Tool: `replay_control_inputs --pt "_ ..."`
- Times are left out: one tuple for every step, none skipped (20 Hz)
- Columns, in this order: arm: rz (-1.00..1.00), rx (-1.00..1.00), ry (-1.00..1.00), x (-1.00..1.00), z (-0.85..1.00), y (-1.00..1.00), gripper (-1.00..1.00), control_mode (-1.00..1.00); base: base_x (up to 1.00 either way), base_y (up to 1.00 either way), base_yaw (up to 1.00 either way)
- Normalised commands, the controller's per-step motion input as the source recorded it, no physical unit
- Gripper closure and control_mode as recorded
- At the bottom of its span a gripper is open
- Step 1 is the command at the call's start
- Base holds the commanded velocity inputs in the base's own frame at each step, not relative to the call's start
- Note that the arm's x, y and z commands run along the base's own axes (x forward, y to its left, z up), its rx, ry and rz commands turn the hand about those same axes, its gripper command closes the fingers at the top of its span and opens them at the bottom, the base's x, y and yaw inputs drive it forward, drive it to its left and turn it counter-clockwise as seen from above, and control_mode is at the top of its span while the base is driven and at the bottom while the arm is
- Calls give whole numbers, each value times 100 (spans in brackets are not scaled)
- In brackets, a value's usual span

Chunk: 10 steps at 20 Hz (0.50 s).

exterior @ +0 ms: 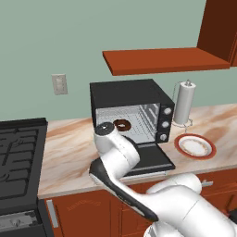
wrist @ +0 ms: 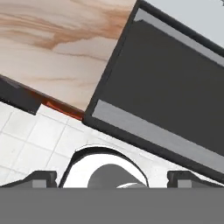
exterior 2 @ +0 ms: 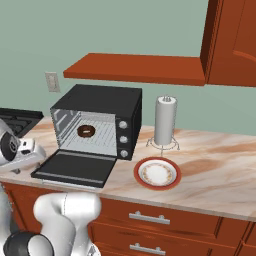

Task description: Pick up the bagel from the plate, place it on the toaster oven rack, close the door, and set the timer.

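Fingers first: my two small dark fingertips (wrist: 43,178) stand far apart at the bottom of the hand view, wide and holding nothing. My gripper (wrist: 112,179) hangs low in front of the counter's edge, looking at the flat black rectangular door (wrist: 162,100) of the oven, which lies folded down and level over the marbled beige counter (wrist: 57,48). From the right base view my hand sits just left of that door's front edge, where its long silver bar handle (exterior 2: 67,183) runs.

Judging by how things lie, the placing is done and closing the door is the step in hand. My next move calls for getting under or behind the front edge and swinging the panel up to the black boxy toaster oven (exterior: 129,111) until it shuts; after that, the timer knob among the round silver dials (exterior: 165,122) on the right-hand panel.

Farther in, the small round dark-brown bagel (exterior 2: 86,131) rests flat on the silver wire rack (exterior 2: 90,142) inside the cavity, ring-shaped with a pale hole at its centre, near the middle and well clear of the door's path as far as I can tell. Off to the right, the round plate with the red-orange rim and cream centre (exterior 2: 157,173) sits bare on the counter, and behind it stands a tall white paper-towel roll (exterior 2: 165,120) on its wire holder.
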Motion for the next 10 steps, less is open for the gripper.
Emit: replay_control_inputs --pt "28 -32 4 -39 0 79 -100 -100 0 0 0" --pt "26 -34 0 -34 0 75 -100 -100 0 0 0" --pt "25 -33 0 -21 0 55 -100 -100 0 0 0" --pt "23 -32 0 -7 -5 46 -100 -100 0 0 0" --pt "21 -32 0 0 -6 39 -100 -100 0 0 0" --pt "18 -29 0 0 -6 31 -100 -100 0 0 0" --pt "14 -27 0 4 -8 24 -100 -100 0 0 0" --pt "12 -24 0 10 -9 16 -100 -100 0 0 0" --pt "11 -20 0 23 -7 9 -100 -100 0 0 0" --pt "10 -15 0 34 -11 3 -100 -100 0 0 0"
